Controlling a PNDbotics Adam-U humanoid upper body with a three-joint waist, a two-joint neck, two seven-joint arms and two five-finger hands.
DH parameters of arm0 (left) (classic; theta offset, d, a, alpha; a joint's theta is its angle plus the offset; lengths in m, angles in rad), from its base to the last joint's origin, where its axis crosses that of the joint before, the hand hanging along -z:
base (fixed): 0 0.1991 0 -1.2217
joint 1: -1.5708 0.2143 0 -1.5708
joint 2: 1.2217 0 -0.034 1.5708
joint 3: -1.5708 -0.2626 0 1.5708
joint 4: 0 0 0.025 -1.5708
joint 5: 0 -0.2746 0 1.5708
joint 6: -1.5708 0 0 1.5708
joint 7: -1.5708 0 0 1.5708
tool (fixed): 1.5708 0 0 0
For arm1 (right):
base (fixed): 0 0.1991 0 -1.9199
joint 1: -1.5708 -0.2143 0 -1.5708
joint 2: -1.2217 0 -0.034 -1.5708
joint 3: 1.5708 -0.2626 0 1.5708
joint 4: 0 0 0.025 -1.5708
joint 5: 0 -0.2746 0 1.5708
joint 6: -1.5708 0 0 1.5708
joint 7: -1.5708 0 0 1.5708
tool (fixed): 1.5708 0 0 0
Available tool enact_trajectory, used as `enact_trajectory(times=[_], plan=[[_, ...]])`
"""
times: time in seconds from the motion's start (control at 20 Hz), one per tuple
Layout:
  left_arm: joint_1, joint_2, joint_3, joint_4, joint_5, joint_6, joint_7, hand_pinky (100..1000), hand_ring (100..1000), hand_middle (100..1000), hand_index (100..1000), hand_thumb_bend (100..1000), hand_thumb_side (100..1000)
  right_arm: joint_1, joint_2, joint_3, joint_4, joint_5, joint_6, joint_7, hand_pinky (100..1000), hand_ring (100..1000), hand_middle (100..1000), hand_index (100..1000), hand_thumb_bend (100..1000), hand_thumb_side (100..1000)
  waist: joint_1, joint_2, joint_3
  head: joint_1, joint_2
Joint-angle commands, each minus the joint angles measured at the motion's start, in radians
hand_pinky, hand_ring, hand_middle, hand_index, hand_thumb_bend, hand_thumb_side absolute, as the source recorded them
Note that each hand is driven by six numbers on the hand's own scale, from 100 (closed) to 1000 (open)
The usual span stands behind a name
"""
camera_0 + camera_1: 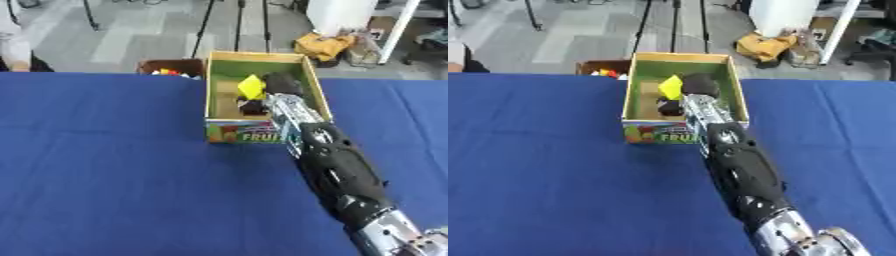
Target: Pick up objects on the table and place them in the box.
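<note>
Left eye view: right arm reaches into the box.
The right hand is inside, beside a yellow object; its fingers' state cannot be told.

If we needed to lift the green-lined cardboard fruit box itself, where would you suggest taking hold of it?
I would take the green-lined cardboard fruit box by its left wall, coming from the left. That thin upright rim is exposed for the fingers to pinch, whereas the robot's right hand reaches in along the right wall.
</note>
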Motion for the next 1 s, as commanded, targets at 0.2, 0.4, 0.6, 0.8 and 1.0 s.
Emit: enact_trajectory(times=[0.2, 0.4, 0.6, 0.8, 1.0], plan=[[-0.012, 0.010, 0.000, -0.018, -0.002, -0.001, -0.001, 570, 774, 875, 947, 100, 984, -0.017, -0.007, -0.010, -0.008, 0.016, 0.012, 0.006, 895, 920, 711, 889, 359, 857, 0.006, -0.016, 0.003, -0.007, -0.017], [-0.010, 0.010, 0.000, -0.018, -0.003, 0.001, 0.001, 570, 773, 875, 947, 100, 985, -0.021, -0.009, -0.011, -0.025, 0.005, 0.014, 0.000, 916, 951, 772, 939, 493, 917, 0.007, -0.020, 0.000, -0.007, -0.015], [-0.006, 0.010, 0.000, -0.018, -0.002, 0.002, 0.002, 570, 773, 874, 947, 100, 984, -0.030, -0.011, -0.004, -0.054, -0.024, 0.005, 0.000, 927, 955, 771, 945, 521, 925, 0.010, -0.028, -0.004, -0.008, -0.010], [0.001, 0.012, 0.002, -0.018, 0.000, 0.002, 0.005, 570, 771, 872, 947, 100, 982, -0.040, -0.023, 0.010, -0.112, -0.071, -0.012, 0.005, 941, 949, 757, 936, 517, 925, 0.015, -0.042, -0.010, -0.003, 0.000], [0.008, 0.016, 0.005, -0.018, 0.003, 0.000, 0.011, 569, 769, 869, 946, 100, 981, -0.037, -0.068, 0.039, -0.249, -0.150, -0.036, 0.002, 964, 946, 739, 912, 511, 917, 0.019, -0.056, -0.020, 0.015, 0.015]])
